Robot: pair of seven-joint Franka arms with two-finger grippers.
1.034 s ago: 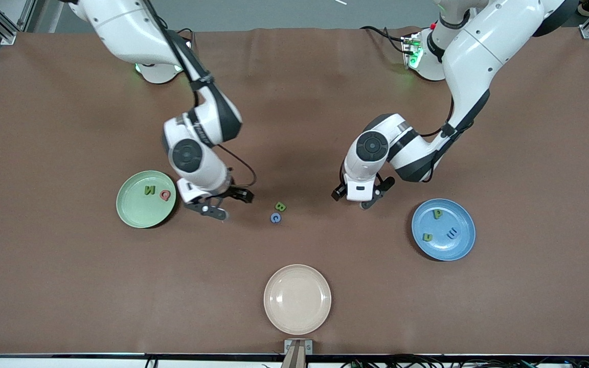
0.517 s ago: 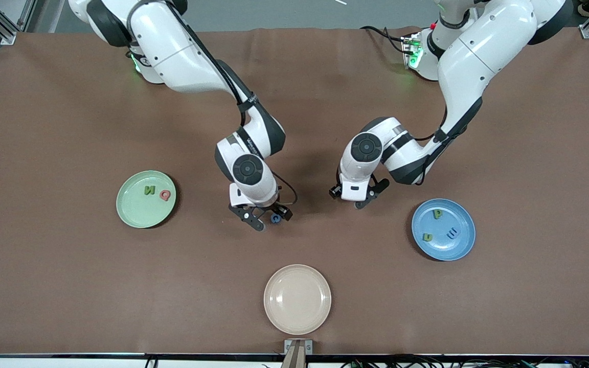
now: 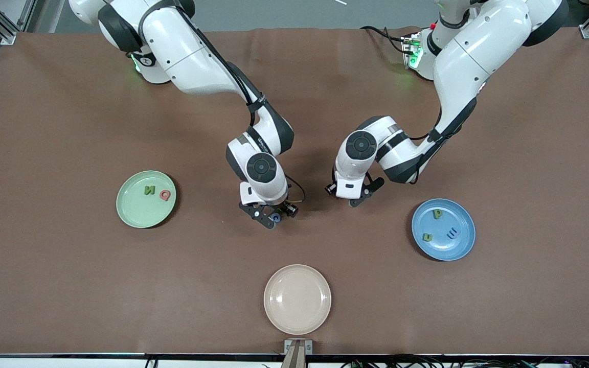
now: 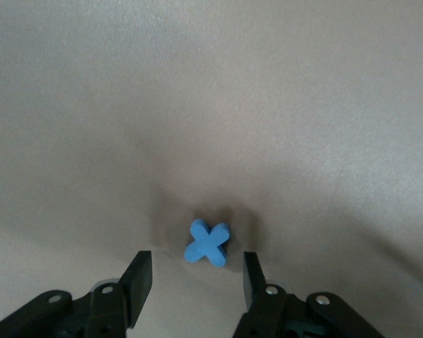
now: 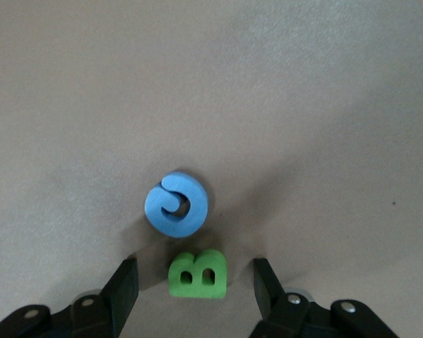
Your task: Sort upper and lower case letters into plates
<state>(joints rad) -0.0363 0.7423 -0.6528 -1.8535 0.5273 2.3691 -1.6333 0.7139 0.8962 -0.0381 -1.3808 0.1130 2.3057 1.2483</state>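
Right wrist view: right gripper jaws spread around green B.

A round, shallow cream-beige plate lies on the brown table cover, close to the front camera's edge.

Legible characters were the toy letters themselves: a green B and a blue G lay on the table; a blue X likewise. The light green plate held N and Q; the blue plate held P.
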